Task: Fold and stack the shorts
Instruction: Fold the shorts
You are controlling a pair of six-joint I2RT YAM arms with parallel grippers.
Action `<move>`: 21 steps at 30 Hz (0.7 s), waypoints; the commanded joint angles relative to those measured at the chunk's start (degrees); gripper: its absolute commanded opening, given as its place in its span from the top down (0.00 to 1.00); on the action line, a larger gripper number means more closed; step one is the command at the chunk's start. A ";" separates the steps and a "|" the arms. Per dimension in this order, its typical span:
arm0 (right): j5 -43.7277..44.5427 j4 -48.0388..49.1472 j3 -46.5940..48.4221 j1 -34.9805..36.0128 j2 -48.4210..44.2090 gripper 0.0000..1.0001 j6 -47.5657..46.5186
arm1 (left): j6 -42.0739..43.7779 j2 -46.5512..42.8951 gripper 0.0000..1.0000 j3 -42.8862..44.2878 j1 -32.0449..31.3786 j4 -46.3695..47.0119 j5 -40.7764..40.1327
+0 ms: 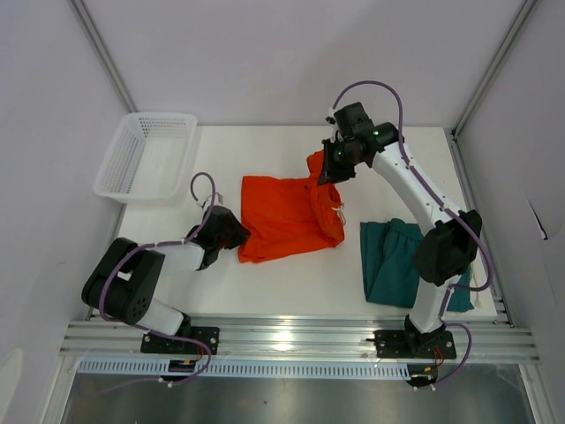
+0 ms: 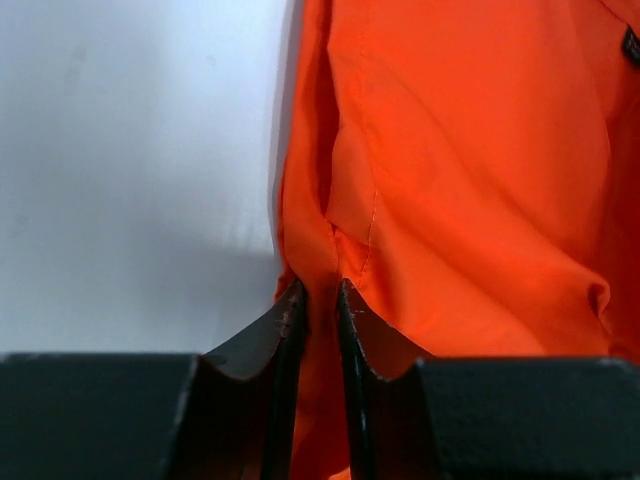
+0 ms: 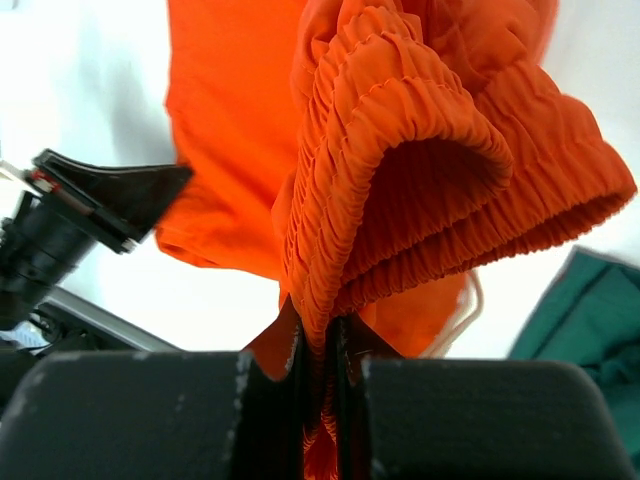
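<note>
Top external view: both grippers had hold of the orange shorts (image 1: 287,221) mid-table.
Nearest, the green shorts (image 1: 393,261) lay at the right front of the table (image 1: 291,278). The left gripper (image 1: 238,237) had its jaws nipped on the orange pair's left hem; the right gripper (image 1: 328,168) clamped the gathered waistband, lifted at the far side. A basket (image 1: 113,159) stood far left.

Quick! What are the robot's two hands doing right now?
Left hand: closed on the orange shorts at their edge.
Right hand: closed, holding their waistband.
</note>
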 commanded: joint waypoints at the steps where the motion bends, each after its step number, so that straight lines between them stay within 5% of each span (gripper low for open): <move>1: -0.38 2.68 2.48 1.93 0.94 1.00 3.53 | -1.26 1.93 0.77 -2.52 -3.48 -1.02 -2.35; 21: 1.46 11.56 0.54 9.31 9.99 1.00 10.65 | -2.67 1.67 0.81 -5.87 -10.25 -1.28 -5.07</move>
